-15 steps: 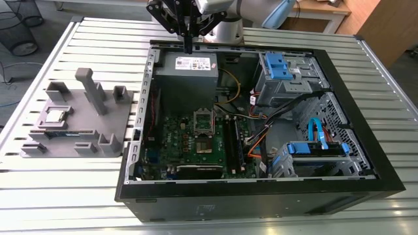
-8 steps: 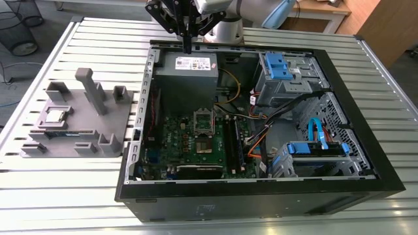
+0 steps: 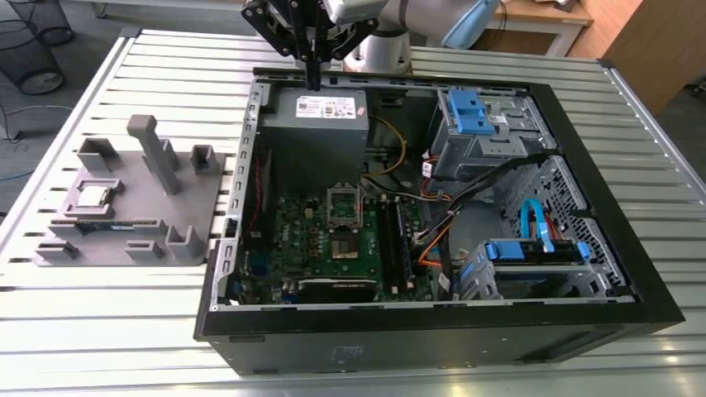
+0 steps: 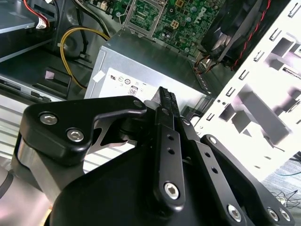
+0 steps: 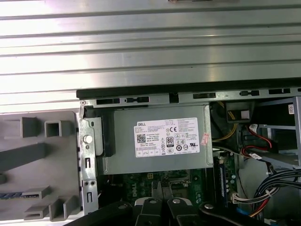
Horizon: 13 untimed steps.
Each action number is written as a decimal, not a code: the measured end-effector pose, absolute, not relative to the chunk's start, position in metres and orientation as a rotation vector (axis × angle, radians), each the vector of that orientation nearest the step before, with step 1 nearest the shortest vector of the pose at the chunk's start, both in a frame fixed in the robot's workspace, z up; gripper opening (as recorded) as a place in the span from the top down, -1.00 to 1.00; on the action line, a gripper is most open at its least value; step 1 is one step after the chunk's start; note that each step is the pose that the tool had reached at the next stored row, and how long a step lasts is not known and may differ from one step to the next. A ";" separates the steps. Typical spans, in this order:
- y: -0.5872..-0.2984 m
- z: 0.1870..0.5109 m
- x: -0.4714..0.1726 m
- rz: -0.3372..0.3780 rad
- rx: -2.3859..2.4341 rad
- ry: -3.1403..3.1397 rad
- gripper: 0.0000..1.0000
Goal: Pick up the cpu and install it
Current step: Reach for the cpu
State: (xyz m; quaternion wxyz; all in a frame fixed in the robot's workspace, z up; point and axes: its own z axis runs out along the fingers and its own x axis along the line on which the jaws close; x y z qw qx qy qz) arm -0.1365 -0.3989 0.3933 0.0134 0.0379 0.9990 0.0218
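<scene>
Gripper (image 3: pixel 314 81) status in the exterior view: fingers were pressed together with nothing between them. They hung over the far edge of the open computer case (image 3: pixel 441 347), just above the grey power supply (image 3: pixel 314 124). The cpu (image 3: pixel 94 196) lay flat on the grey holder tray (image 3: pixel 165 215), outside the case toward the exterior view's left and well apart from the gripper.

In the second wrist view, the closed gripper (image 4: pixel 165 94) pointed toward the power supply (image 4: pixel 141 70), with the green motherboard (image 4: pixel 174 19) beyond it.

In the first wrist view, the gripper (image 5: pixel 162 188) was over the motherboard beside the power supply (image 5: pixel 160 141). The holder tray (image 5: pixel 47 160) rested on the slatted metal table (image 5: pixel 141 47).
</scene>
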 end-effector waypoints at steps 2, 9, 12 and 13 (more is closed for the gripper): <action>-0.399 0.393 -0.137 0.068 0.118 3.112 0.79; -0.399 0.393 -0.139 0.068 0.118 3.112 0.79; -0.399 0.393 -0.140 0.068 0.118 3.112 0.79; -0.399 0.393 -0.141 0.068 0.118 3.112 0.79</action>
